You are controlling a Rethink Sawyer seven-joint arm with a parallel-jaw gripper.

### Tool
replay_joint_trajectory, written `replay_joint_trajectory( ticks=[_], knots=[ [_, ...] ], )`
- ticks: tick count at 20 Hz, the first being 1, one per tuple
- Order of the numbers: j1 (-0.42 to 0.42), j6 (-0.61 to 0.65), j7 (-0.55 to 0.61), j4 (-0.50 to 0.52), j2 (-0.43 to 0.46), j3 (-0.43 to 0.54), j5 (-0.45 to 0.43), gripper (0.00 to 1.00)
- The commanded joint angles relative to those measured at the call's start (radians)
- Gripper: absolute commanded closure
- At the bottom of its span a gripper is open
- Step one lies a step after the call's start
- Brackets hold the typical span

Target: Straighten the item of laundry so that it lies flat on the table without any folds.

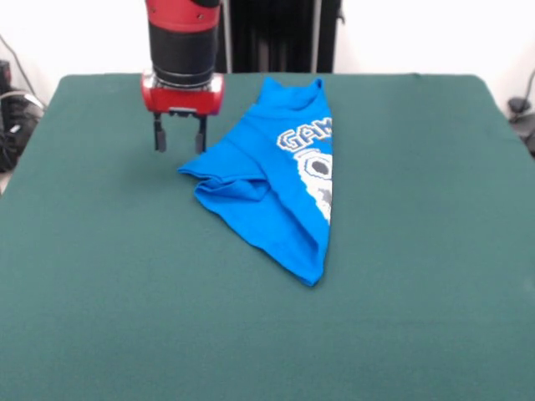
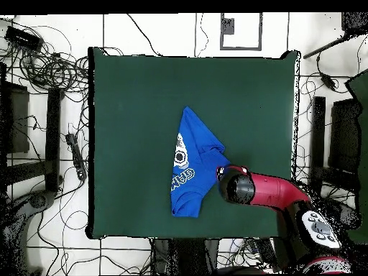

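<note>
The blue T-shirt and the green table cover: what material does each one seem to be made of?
The T-shirt looks like soft knit fabric, probably cotton jersey: matte, it drapes in loose folds, with white print on top. The table cover seems to be a felt-like cloth: dark green, dull, without shine or visible weave. The exact fibre of either cannot be told.

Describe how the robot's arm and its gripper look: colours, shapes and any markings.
The arm is a thick round tube, glossy red above a black cylindrical band. Below it sits a red, rounded block that carries the gripper, which has two short, thin, dark parallel fingers. From overhead the arm is a red tapered link with a black end, and a grey panel with round dark buttons sits near the base. No lettering shows.
</note>
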Motion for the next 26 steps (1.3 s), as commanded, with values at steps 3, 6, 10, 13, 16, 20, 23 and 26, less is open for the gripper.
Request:
replay_joint_trajectory(
  ticks=[3,6,10,13,16,20,23,26],
  knots=[
    [0.008,0.061,-0.039,-0.037,0.044,0.151,-0.061,0.00],
    [0.015,0.056,-0.020,-0.033,0.044,0.150,-0.063,0.00],
    [0.027,0.051,-0.003,-0.018,0.032,0.149,-0.058,0.00],
    [0.037,0.050,0.012,-0.006,0.022,0.146,-0.051,0.00],
    [0.044,0.043,0.025,0.003,0.022,0.146,-0.045,0.00],
    [0.057,0.039,0.041,0.005,0.019,0.143,-0.037,0.00],
    [0.067,0.043,0.051,0.010,0.009,0.143,-0.029,0.00],
    [0.075,0.029,0.067,0.015,0.012,0.137,-0.028,0.00]
  ],
)
